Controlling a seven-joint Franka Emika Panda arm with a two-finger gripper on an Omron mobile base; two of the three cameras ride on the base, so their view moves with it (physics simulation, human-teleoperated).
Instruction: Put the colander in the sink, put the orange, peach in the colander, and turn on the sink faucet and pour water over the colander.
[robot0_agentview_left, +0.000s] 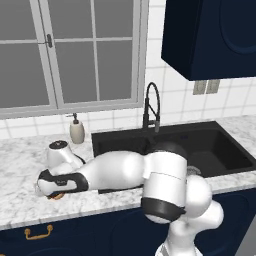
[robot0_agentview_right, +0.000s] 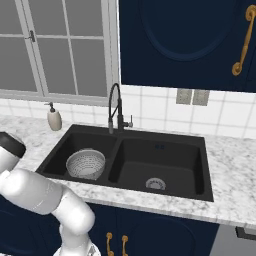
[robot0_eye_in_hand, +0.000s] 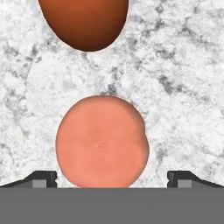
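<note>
Below the hand, on the marbled desk (robot0_eye_in_hand: 183, 87), you see the pale pink peach (robot0_eye_in_hand: 102, 142) lying squarely between the wide-spread jaws (robot0_eye_in_hand: 112, 178). Each dark fingertip (robot0_eye_in_hand: 41, 178) stands clear of the fruit, one to either side, so nothing is gripped. Just beyond the peach, apart from it, lies the darker orange (robot0_eye_in_hand: 85, 22). From the right base view, the grey colander (robot0_agentview_right: 86, 163) sits in the left basin of the black sink (robot0_agentview_right: 200, 150), with the black faucet (robot0_agentview_right: 116, 107) rising behind the divider. A beige soap dispenser (robot0_agentview_right: 54, 119) stands on the desk left of the sink.
</note>
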